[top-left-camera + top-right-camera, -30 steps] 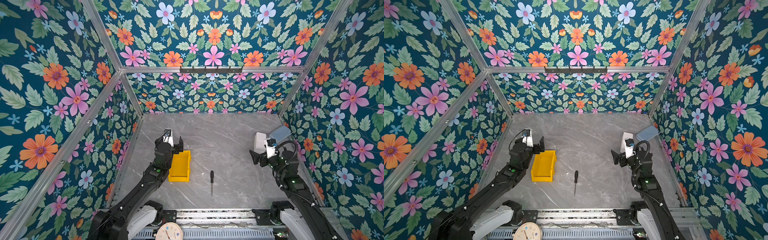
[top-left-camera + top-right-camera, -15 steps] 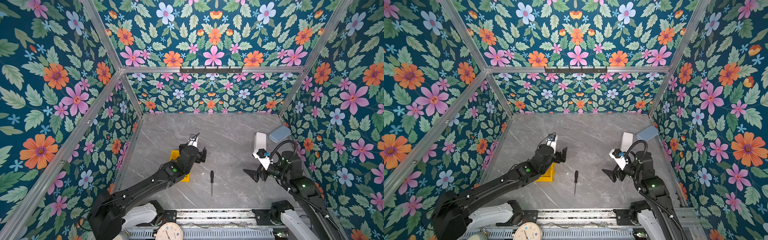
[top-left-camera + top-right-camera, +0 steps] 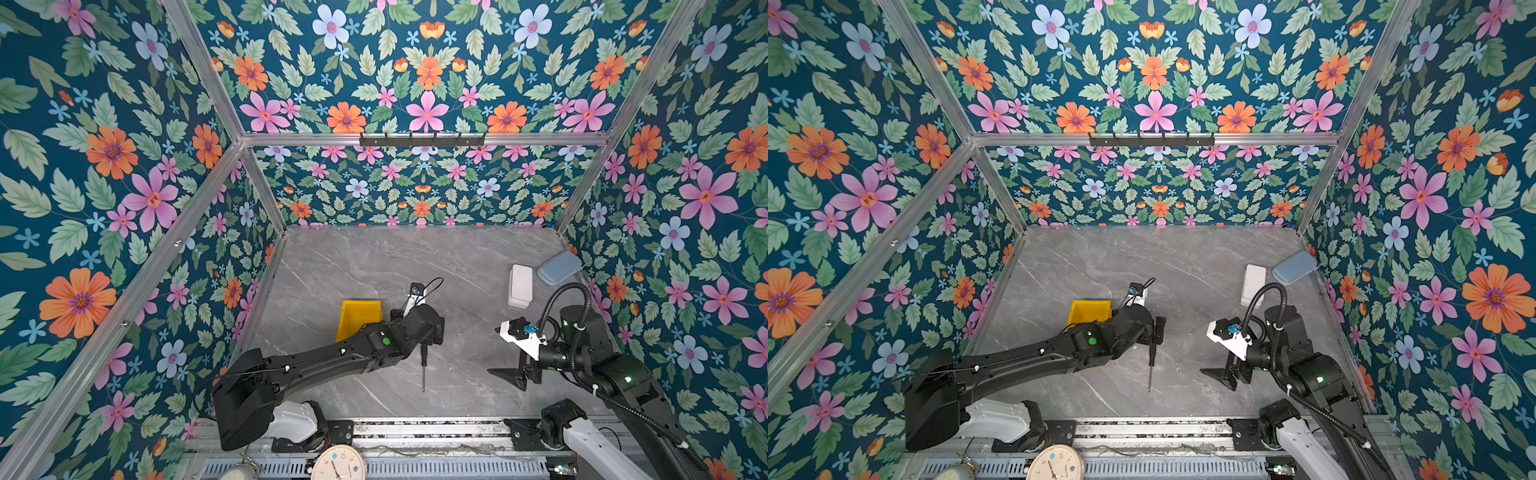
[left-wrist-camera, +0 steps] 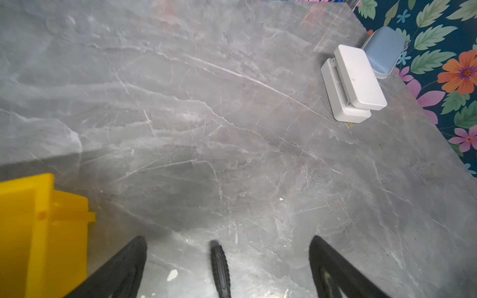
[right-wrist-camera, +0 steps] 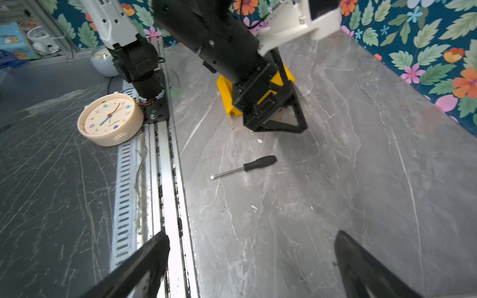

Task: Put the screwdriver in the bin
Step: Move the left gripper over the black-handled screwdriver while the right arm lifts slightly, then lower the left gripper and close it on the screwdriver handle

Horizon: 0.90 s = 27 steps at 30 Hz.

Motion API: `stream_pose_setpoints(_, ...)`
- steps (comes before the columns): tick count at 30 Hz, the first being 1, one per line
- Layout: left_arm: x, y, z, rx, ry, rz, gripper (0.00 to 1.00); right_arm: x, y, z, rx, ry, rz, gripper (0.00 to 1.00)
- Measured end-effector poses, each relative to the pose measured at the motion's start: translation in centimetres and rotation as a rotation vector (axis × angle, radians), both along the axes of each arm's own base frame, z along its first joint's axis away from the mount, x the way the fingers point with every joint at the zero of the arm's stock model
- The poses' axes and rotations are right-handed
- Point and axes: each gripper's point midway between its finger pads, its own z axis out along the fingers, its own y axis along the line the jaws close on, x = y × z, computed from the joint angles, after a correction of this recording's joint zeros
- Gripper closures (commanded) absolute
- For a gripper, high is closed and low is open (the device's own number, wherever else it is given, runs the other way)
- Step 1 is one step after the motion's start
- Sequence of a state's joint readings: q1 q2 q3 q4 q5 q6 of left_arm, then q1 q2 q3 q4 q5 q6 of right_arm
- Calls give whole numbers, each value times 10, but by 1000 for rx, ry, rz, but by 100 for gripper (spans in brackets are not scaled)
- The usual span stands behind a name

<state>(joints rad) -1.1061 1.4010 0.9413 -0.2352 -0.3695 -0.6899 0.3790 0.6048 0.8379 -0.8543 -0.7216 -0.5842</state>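
Left wrist view: the left gripper is spread wide and holds nothing. The black handle of the screwdriver lies on the table between the two fingers, apart from both. The right wrist view shows this gripper above the handle, not touching it. The screwdriver lies flat, near the bin but outside it, shaft pointing toward the robot base in a top view.

Probable faults: the handle is slim and round, so if one finger meets it first it is likely to roll or skid out of the closing gap. The bin stands just beside one finger, so a descent that drifts toward it may nudge it. A grip taken at the handle end may let the long shaft droop and catch the bin wall.

The right gripper is also spread and empty, well apart from the screwdriver.
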Motion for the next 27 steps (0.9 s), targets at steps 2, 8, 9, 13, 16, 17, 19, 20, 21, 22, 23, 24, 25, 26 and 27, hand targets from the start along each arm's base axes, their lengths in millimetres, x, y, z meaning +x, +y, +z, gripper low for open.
stream_pose_setpoints(2,-4,-6,-8,-2,53,13,4,-7,2,0,-13,4,28,1)
stream_pose_setpoints(8,-13,-15,-50,91,234,59,5,-18,3,-5,-48,12,69,1)
stream_pose_setpoints(9,-15,-15,-59,122,268,61,5,-18,3,-5,-50,11,68,1)
stream_pose_setpoints(13,-22,-16,-84,200,367,88,7,-19,3,-5,-50,10,73,1)
stream_pose_setpoints(16,-29,-10,-98,248,424,108,14,-20,3,-6,-52,10,76,1)
stream_pose_setpoints(17,-32,-7,-101,264,439,110,16,-20,3,-7,-52,12,76,1)
stream_pose_setpoints(19,-36,-3,-104,275,461,128,21,-20,3,-8,-54,15,76,1)
stream_pose_setpoints(20,-36,-2,-105,279,465,130,23,-20,3,-9,-54,17,77,1)
stream_pose_setpoints(21,-38,-1,-108,284,474,135,24,-21,3,-10,-56,21,78,1)
stream_pose_setpoints(22,-39,0,-110,291,484,139,26,-21,3,-12,-57,25,79,1)
stream_pose_setpoints(23,-41,1,-114,299,498,148,28,-21,4,-13,-58,31,80,1)
stream_pose_setpoints(24,-42,2,-117,314,512,152,31,-21,4,-14,-58,35,83,1)
stream_pose_setpoints(25,-43,2,-120,321,519,152,33,-21,5,-14,-60,39,88,1)
stream_pose_setpoints(26,-43,1,-121,327,524,153,35,-22,6,-15,-61,41,93,1)
stream_pose_setpoints(27,-43,0,-122,329,530,151,37,-23,7,-15,-62,42,102,1)
